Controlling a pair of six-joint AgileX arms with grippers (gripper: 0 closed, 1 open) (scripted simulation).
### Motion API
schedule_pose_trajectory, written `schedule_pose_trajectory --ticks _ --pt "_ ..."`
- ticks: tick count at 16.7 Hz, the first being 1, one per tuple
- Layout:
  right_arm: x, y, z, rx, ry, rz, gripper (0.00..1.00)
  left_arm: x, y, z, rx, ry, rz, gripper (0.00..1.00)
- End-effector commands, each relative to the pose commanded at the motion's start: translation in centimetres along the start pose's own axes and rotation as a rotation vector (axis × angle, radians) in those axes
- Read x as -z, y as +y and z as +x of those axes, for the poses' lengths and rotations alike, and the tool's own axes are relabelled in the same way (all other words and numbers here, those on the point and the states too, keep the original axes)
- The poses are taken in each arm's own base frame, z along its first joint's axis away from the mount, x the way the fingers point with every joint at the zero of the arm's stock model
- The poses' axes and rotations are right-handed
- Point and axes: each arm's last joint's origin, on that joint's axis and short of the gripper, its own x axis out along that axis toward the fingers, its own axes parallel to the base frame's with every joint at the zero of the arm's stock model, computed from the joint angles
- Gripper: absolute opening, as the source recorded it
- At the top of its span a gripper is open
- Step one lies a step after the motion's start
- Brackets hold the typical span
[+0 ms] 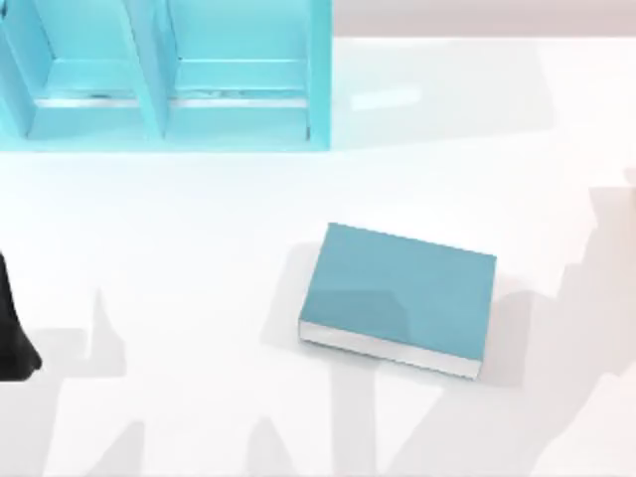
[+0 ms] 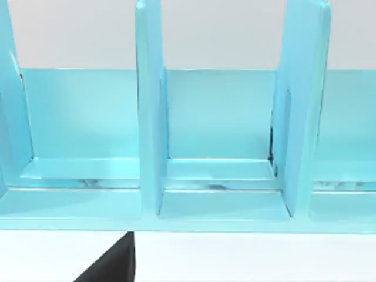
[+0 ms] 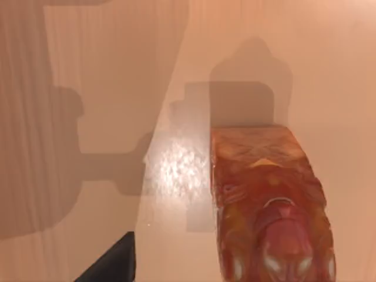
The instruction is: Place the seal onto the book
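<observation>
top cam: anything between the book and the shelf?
Nothing. In the top view the table is bare white between the book and the shelf.

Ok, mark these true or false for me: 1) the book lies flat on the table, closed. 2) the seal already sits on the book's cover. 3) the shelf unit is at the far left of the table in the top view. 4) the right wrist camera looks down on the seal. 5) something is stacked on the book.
1) True: the book lies flat and closed on the table.
2) False: its cover is bare; the seal stands on the table surface under the right wrist camera.
3) True: the shelf unit sits at the far left.
4) True.
5) False: nothing rests on the book.
</observation>
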Motion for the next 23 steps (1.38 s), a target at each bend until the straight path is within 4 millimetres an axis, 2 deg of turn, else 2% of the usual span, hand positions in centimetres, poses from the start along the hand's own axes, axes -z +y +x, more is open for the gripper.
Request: schedule_pose_trajectory --ticks 6,8,11,23 --pt "0.6 0.6 6.0 0.000 0.000 0.000 1.00 0.0 0.0 0.0 0.000 0.000 0.000 1.00" --pt "0.8 0.6 6.7 -0.003 0.007 0.000 1.00 0.0 0.0 0.0 0.000 0.000 0.000 1.00" --pt "0.8 0.6 6.7 -0.003 0.007 0.000 1.00 0.0 0.0 0.0 0.000 0.000 0.000 1.00" --pt "0.8 0.6 6.7 -0.003 0.007 0.000 0.10 0.0 0.0 0.0 0.000 0.000 0.000 1.00"
